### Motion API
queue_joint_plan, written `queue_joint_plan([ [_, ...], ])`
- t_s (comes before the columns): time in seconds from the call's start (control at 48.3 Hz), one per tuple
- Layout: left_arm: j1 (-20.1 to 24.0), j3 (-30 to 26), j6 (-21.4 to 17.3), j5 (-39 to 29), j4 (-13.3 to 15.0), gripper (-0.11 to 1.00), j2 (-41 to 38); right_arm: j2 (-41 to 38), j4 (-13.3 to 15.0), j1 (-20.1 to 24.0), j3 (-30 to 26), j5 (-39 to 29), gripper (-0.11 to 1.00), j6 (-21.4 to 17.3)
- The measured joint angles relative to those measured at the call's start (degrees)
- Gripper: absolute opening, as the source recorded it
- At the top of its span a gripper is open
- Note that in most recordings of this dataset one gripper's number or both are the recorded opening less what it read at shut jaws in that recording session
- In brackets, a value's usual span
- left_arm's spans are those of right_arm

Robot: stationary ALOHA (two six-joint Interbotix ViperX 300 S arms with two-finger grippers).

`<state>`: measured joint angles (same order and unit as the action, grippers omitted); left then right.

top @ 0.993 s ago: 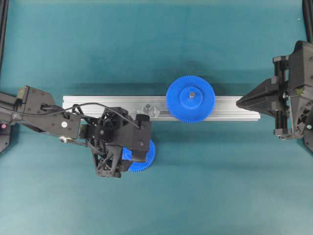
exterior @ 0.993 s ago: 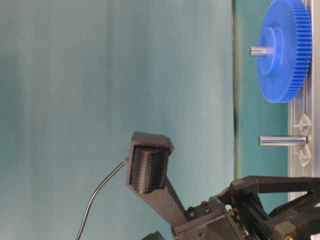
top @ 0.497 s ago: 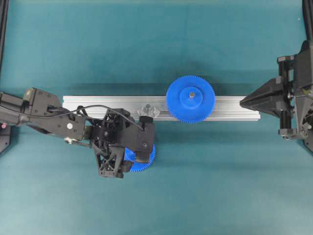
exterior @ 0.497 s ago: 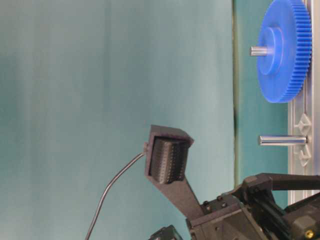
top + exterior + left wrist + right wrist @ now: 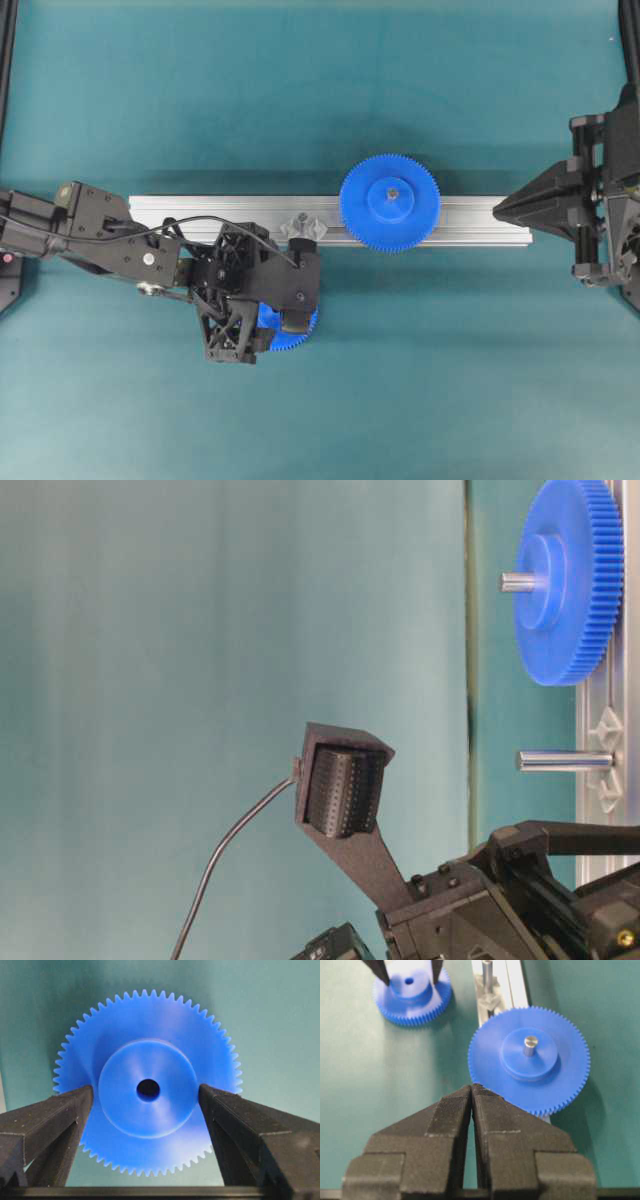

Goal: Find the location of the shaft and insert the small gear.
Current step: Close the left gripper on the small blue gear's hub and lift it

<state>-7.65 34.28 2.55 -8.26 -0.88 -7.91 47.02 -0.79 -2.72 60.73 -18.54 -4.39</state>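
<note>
No writing or brand mark is legible anywhere. Two blue plastic toothed gears are in sight: the larger gear (image 5: 389, 203) sits on its own pin on the long silver aluminium rail (image 5: 200, 211), and the small gear (image 5: 146, 1084) lies flat on the teal mat (image 5: 320, 90) just beside the rail. The left gripper (image 5: 146, 1097) hangs over the small gear, jaws spread wide on either side of its raised hub without touching. One bare thin grey metal shaft (image 5: 487, 970) stands on the rail, near both gears. The right gripper (image 5: 471, 1097) has its jaws pressed together, empty.

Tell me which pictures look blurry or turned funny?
Right wrist view: the shut right end effector is soft up close, the big gear sharper. Table-level view: turned sideways, the pin pointing left. Left wrist view: the small gear is sharp, with a pale sheen on its hub.
</note>
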Motion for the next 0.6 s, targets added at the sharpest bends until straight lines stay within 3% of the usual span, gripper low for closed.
queue_joint_plan([
  [0.6, 0.1, -0.7, 2.5, -0.1, 0.0, 0.90, -0.5, 0.5, -0.3, 0.0, 0.5, 0.0, 0.12, 0.0],
])
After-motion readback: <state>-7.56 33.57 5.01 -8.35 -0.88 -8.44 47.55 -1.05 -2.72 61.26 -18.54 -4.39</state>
